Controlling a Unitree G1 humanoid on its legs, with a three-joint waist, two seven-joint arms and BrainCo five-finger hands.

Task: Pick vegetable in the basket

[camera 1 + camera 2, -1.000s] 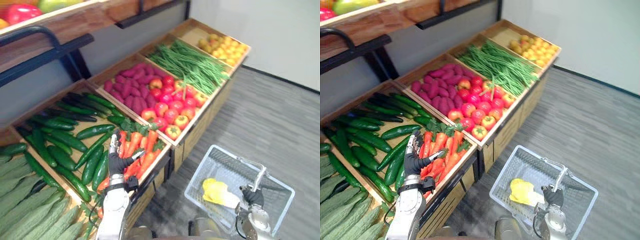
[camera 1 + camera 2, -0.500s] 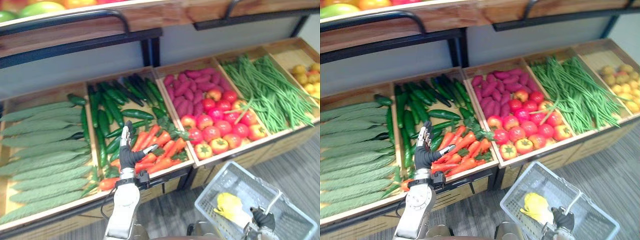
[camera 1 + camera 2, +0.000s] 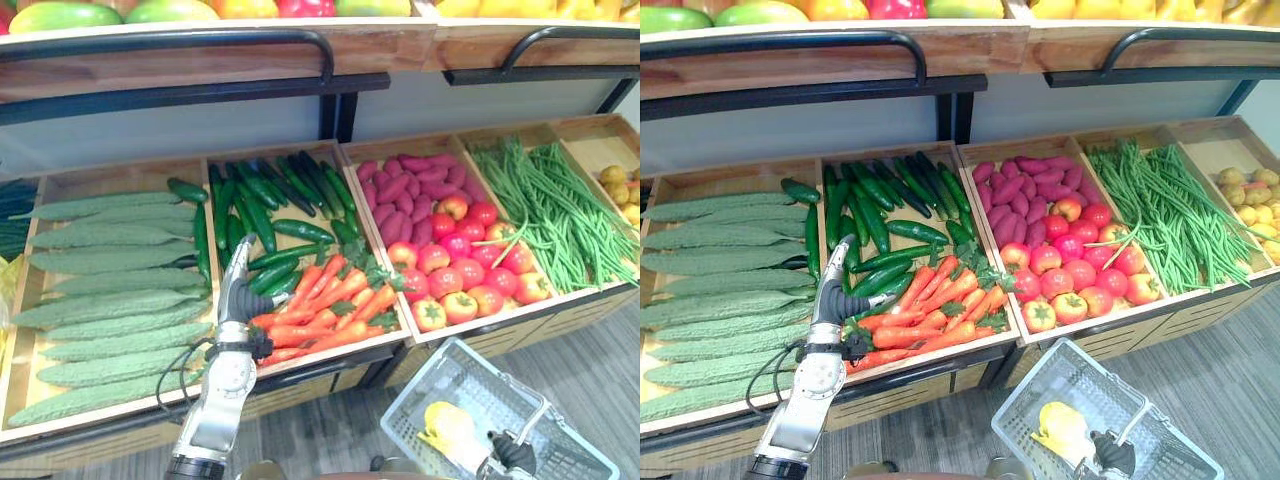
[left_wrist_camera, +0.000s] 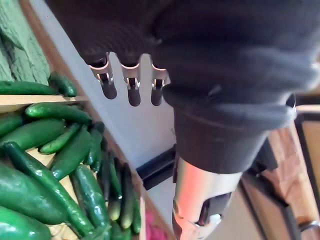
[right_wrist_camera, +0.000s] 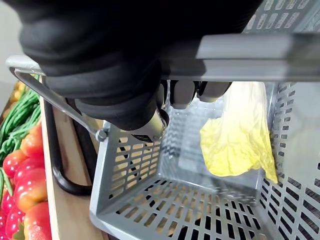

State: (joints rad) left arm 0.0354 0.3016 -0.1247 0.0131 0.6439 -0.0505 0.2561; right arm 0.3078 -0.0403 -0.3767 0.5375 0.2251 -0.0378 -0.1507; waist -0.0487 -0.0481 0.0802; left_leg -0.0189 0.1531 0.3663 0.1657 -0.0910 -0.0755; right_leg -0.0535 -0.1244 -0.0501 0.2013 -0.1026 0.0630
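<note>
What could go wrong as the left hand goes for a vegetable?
The left hand hangs open over the line where cucumbers meet carrots; packed this tight, it may snag two or the wrong kind.
The basket hangs from the right hand, low and well to the side, so a drop could miss it.

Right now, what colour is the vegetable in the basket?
The vegetable in the basket is pale yellow; the right wrist view shows it best.

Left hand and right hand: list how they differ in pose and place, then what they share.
The left hand has straight fingers and holds nothing; the right hand curls round the basket handle. The left hand is up by the carrots and cucumbers; the right hand is lower, over the floor. Both wear dark covers.
</note>
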